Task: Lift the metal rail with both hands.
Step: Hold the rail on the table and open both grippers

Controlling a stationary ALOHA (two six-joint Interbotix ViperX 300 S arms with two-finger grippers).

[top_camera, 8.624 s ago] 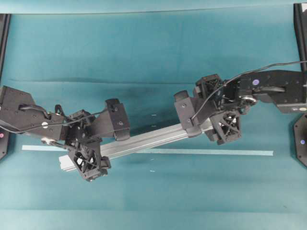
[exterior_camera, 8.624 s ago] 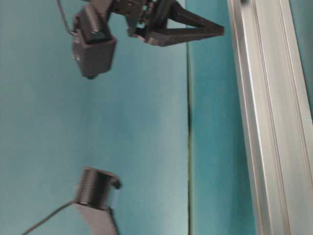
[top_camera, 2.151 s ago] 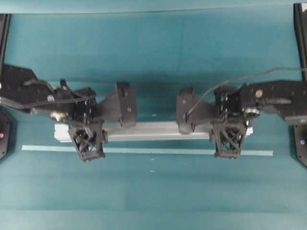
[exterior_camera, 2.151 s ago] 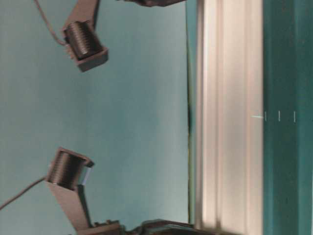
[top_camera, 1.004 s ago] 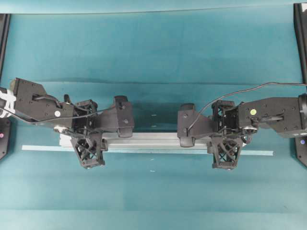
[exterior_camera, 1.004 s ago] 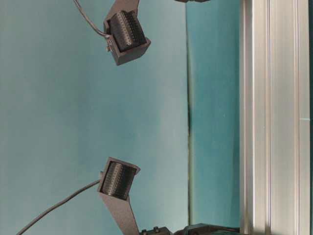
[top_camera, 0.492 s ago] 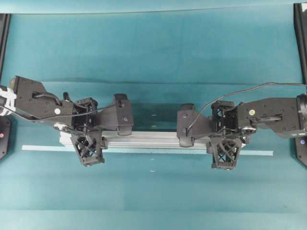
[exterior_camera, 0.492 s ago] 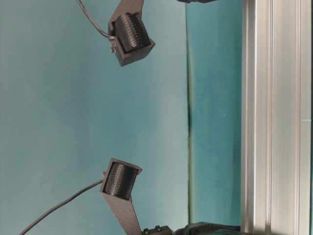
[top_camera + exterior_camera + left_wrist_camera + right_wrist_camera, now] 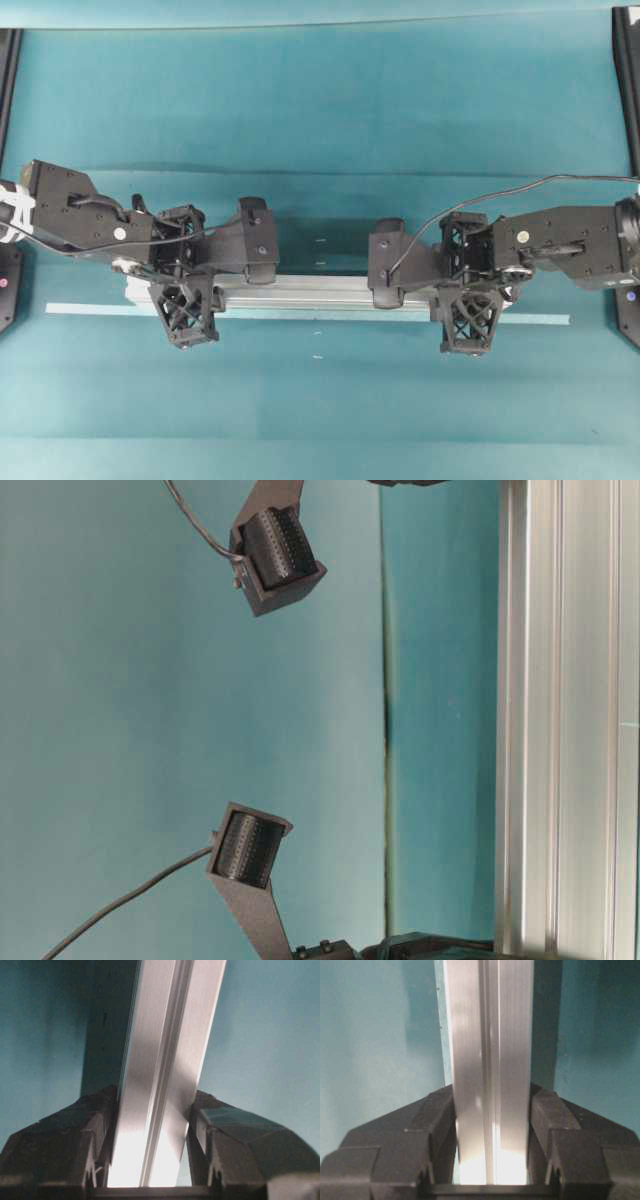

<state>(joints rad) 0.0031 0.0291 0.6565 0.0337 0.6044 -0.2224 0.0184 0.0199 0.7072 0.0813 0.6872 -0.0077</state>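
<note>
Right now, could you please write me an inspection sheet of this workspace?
Surface: teal table, bare around the work.
Job's things: metal rail level across the middle, clamped near both ends.
Clutter: pale tape strip lying flat, parallel to the rail, just on its near side.
Grippers: left gripper shut on the rail; right gripper shut on the rail.
Cables: black cable looping from the right arm to its wrist camera.
Surroundings: black frame posts at the table's side edges.

left gripper: fingers clamped either side of the metal rail
right gripper: likewise clamped
</note>
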